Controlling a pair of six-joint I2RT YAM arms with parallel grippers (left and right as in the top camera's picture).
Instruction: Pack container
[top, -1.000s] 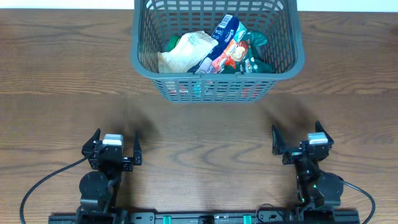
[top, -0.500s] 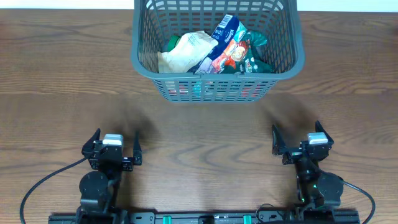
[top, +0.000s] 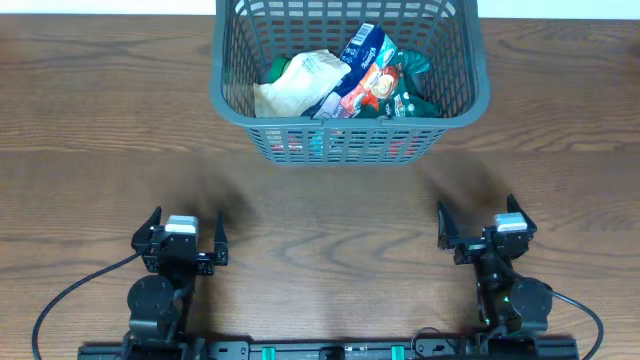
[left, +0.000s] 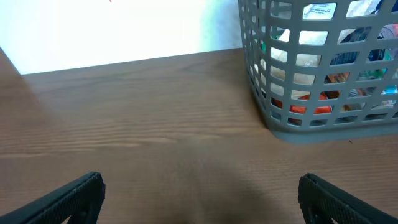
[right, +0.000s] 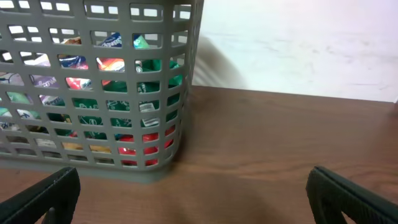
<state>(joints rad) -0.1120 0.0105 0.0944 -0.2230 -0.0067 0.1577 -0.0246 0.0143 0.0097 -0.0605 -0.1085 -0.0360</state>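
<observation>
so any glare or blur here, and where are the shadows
Overhead: sharp, even light, faint soft shadows on the table near the basket. Left wrist: white wall blown out. Right wrist: basket crisp, soft shadow on the wall beside it.

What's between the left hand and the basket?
Only bare wooden table separates the left hand from the basket, seen in the left wrist view.

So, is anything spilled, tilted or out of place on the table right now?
Nothing stands out. The container stands upright on the table, and the snack packets all lie within its walls. The left gripper and right gripper are open, empty and well apart from it.
</observation>
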